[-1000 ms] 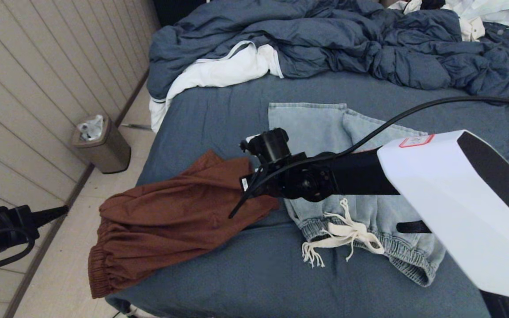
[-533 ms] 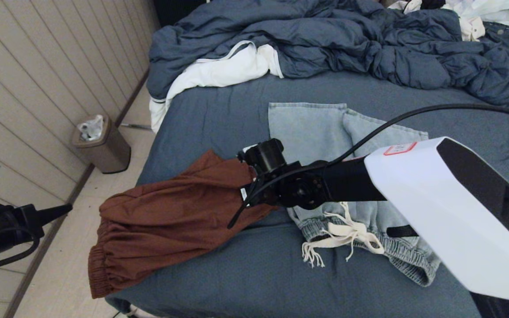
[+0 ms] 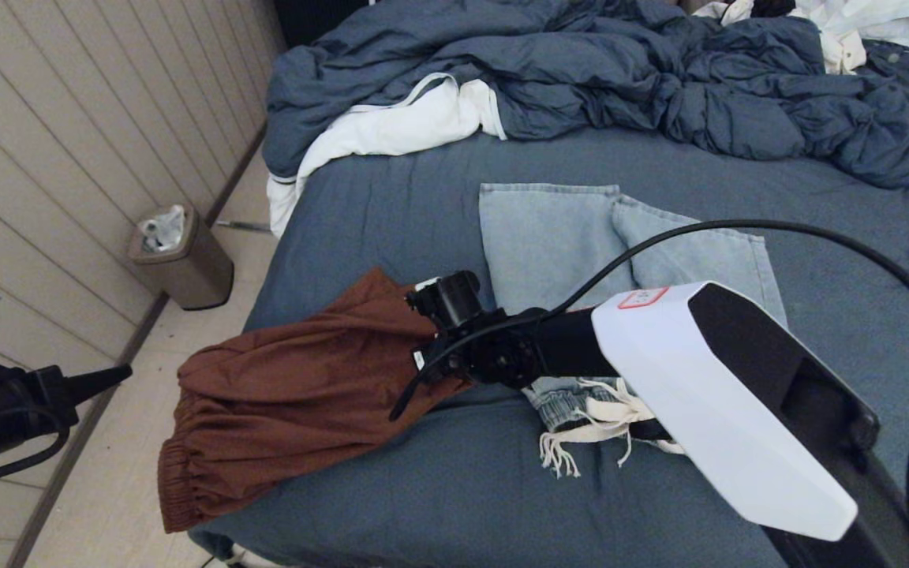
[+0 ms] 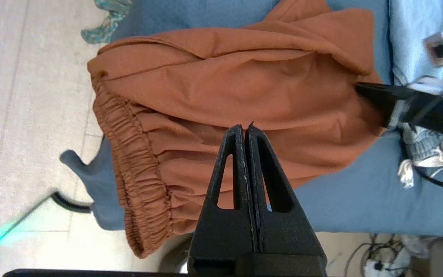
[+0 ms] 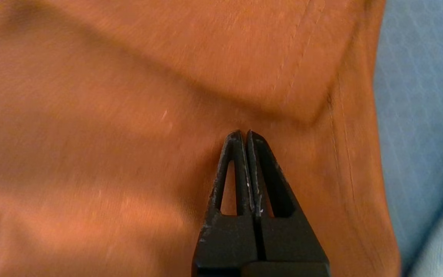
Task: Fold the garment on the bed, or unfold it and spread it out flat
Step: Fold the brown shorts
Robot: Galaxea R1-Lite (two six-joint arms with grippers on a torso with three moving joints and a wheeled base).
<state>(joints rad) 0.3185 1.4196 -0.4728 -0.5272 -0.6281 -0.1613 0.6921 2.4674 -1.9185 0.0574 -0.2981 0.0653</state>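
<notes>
Two garments are lying on the bed [image 3: 391, 205]: rust-brown shorts [image 3: 289, 394], bunched at lower left, and folded jeans [image 3: 549, 237] at centre. Nothing is being spread yet; the right hand [image 5: 244, 132], pinched shut and empty, is nosing against the shorts, while the left hand [image 4: 244, 127], also shut, is hovering at the left edge.

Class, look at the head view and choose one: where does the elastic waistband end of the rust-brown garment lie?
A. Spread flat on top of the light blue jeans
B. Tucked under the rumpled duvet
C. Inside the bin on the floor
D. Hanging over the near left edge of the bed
D: the brown garment drapes its gathered waistband over the corner of the bed, above the floor.
</notes>
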